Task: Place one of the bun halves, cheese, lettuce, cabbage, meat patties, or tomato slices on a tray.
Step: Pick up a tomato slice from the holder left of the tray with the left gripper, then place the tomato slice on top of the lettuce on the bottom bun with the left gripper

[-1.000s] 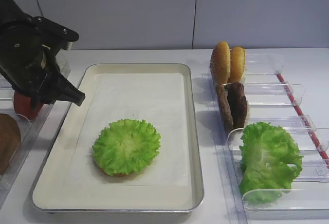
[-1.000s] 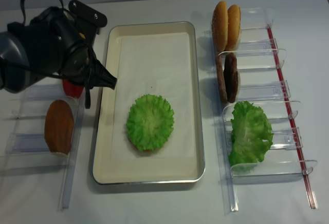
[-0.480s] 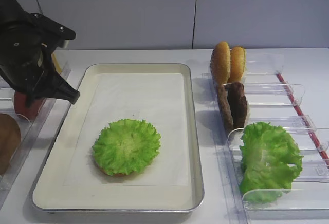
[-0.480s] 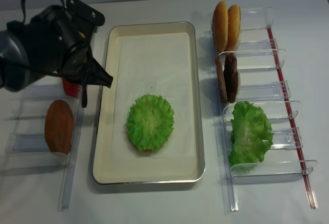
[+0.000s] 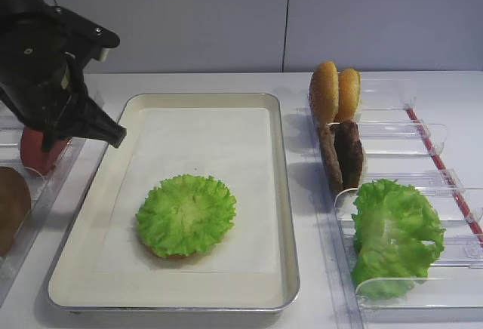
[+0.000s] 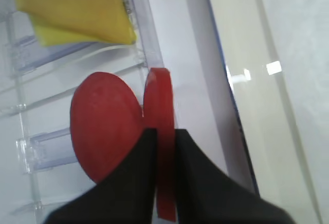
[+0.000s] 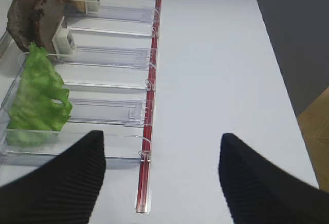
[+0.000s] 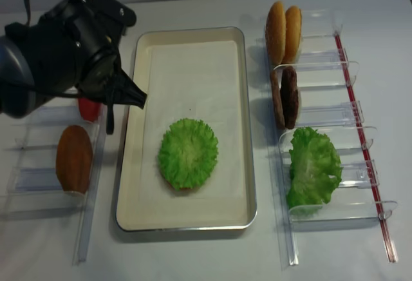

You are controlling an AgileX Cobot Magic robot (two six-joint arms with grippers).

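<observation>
In the left wrist view my left gripper is shut on a tomato slice, held edge-on over the left bins. A second tomato slice stands just beside it, with yellow cheese one compartment further on. From above, the black left arm hides the jaws; only a bit of red tomato shows. The cream tray carries a round frilly lettuce leaf with a brown edge under it. My right gripper is open over bare table, right of the right-hand bins.
Clear bins on the right hold two bun halves, meat patties and loose green leaves. A brown bun half stands in the left bins. A red strip runs along the right bins' outer side.
The left gripper has closed on the tomato slice and the arm has risen a little by the left bins. The tray, the leaf and the right bins are as before.
</observation>
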